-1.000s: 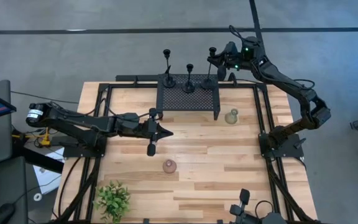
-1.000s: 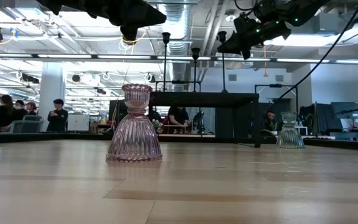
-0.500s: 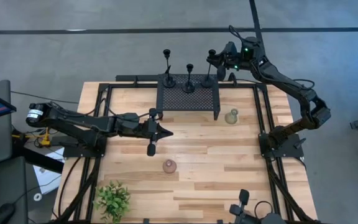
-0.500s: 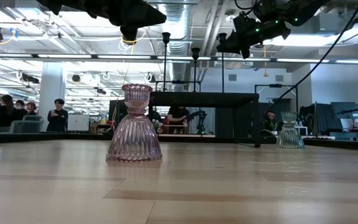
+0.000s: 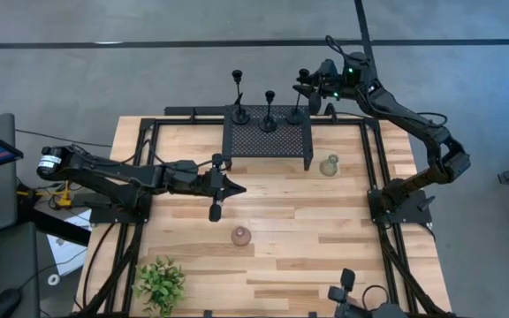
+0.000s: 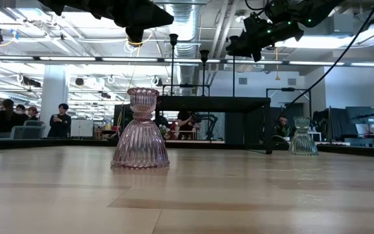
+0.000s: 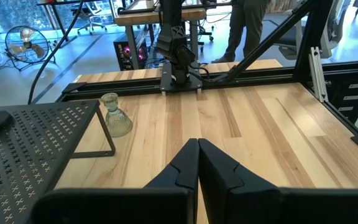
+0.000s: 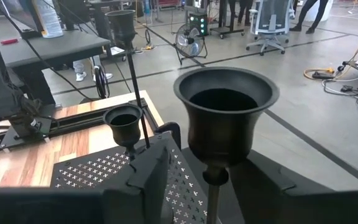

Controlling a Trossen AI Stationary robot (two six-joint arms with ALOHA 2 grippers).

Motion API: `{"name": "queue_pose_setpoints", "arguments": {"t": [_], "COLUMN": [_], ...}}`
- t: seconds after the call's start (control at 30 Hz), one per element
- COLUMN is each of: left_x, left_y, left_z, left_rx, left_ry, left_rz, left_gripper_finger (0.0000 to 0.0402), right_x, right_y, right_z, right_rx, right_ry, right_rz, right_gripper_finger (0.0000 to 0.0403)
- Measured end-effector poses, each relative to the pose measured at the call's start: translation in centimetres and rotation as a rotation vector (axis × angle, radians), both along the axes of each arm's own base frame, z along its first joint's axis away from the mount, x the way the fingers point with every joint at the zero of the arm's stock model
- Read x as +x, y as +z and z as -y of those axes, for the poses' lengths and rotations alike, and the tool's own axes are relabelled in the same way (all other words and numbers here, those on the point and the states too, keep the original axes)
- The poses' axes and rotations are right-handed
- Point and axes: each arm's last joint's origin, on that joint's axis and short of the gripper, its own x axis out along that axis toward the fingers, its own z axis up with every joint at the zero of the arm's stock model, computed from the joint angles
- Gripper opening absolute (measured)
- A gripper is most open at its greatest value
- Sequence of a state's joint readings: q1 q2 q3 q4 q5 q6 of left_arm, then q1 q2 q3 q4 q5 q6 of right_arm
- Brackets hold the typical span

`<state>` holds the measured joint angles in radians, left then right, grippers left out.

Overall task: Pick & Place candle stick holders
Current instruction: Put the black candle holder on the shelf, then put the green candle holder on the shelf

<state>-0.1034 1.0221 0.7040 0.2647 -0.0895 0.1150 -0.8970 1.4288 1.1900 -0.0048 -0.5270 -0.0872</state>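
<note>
Three slim black candlesticks stand by their round bases on a black perforated stand (image 5: 268,132) at the table's far edge: a tall one (image 5: 237,95), a short one (image 5: 269,110) and the right one (image 5: 300,95). My right gripper (image 8: 211,186) is open at the right candlestick's top. Its fingers stand on either side of the thin stem just below the cup (image 8: 224,112), and I see no touch. My left gripper (image 5: 237,187) is shut and empty above the table's middle.
A pink glass holder (image 5: 240,235) stands near the table's middle front. A clear glass holder (image 5: 329,165) stands right of the stand. A leafy green plant (image 5: 160,283) is at the near left corner. People stand in the room beyond the table.
</note>
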Motion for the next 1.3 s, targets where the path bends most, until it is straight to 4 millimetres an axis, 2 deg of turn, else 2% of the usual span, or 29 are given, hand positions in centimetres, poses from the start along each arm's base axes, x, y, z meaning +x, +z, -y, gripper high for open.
{"name": "queue_pose_setpoints", "arguments": {"t": [0.3,0.43,0.77,1.03,1.3], "left_x": [0.0,0.0,0.0,0.0,0.0], "left_y": [0.0,0.0,0.0,0.0,0.0], "left_z": [0.0,0.0,0.0,0.0,0.0], "left_rx": [0.000,0.000,0.000,0.000,0.000], "left_ry": [0.000,0.000,0.000,0.000,0.000], "left_rz": [-0.002,-0.002,-0.003,-0.003,-0.003], "left_gripper_finger": [0.0008,0.0008,0.0008,0.0008,0.0008], "right_x": [-0.1,-0.3,-0.4,-1.3,-3.0], "right_y": [0.0,-0.3,-0.6,-0.7,1.0], "right_z": [0.0,0.1,0.0,0.3,-1.8], "right_rx": [0.036,0.060,0.079,0.106,0.085], "right_ry": [-0.010,-0.017,-0.016,-0.042,-0.038], "right_rz": [0.009,-0.010,-0.036,-0.059,-0.086], "right_gripper_finger": [0.0233,0.0254,0.0258,0.0258,0.0258]}}
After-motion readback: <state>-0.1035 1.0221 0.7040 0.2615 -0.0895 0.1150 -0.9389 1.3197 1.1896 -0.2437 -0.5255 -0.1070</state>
